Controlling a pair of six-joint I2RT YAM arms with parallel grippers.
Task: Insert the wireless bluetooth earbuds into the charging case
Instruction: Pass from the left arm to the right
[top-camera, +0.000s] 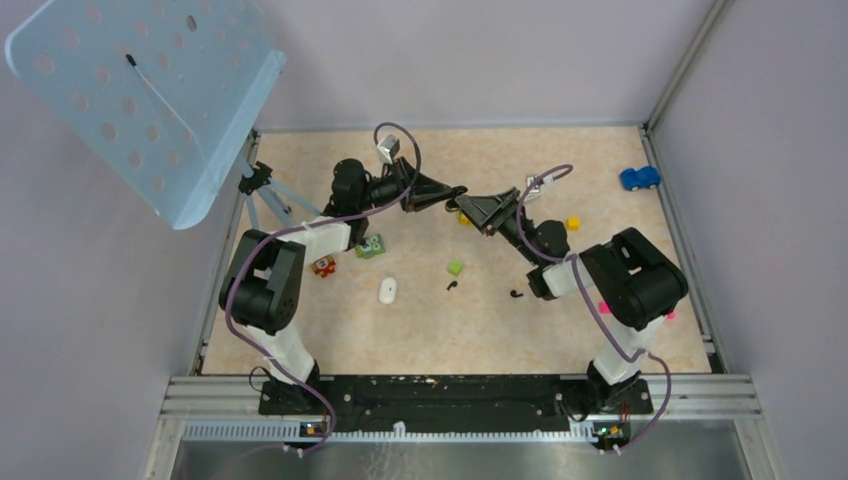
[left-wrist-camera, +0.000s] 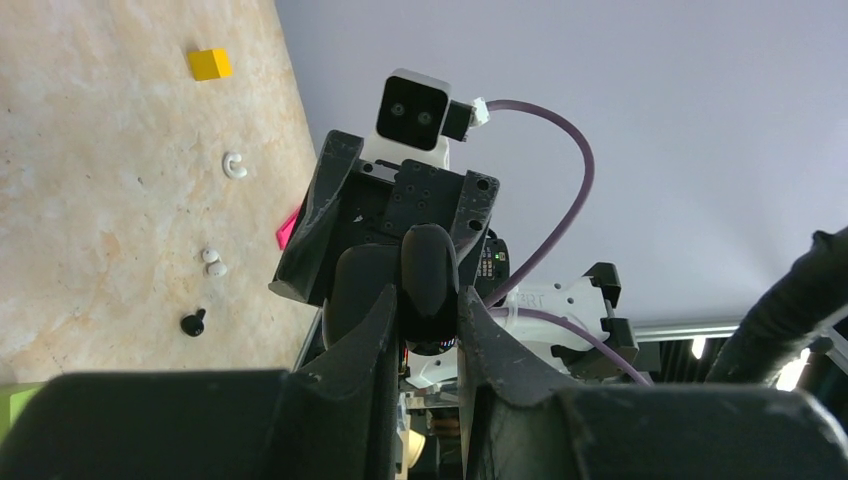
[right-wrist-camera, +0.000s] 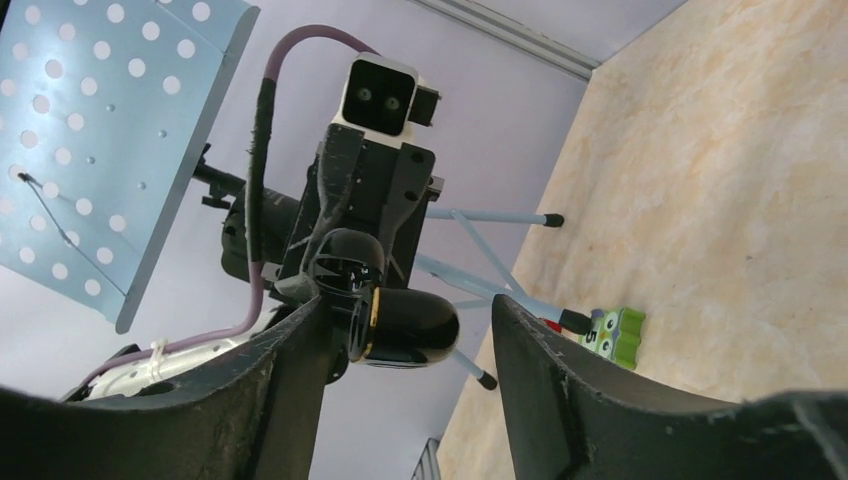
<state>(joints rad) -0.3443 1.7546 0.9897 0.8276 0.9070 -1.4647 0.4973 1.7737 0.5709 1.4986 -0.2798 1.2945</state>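
while the left gripper (left-wrist-camera: 425, 305) pinches the charging case (right-wrist-camera: 405, 325) aloft inside the wide-spread right gripper (right-wrist-camera: 410, 305), with the earbuds (top-camera: 452, 286) on the table (top-camera: 560, 340) at six o'clock, an uneven squeeze could twist it loose.

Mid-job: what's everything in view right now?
earbuds: 2, black, table centre
charging case: 1, black, in left gripper
green cube: 1, green, centre
yellow cube: 1, yellow, right of centre
toy car: 1, blue, far right
oval piece: 1, white, centre-left
numbered block: 1, green, by left arm
small toy: 1, red-orange, by left arm
panel: 1, light blue, far left
left gripper: 1, black, shut on case
right gripper: 1, black, open around case
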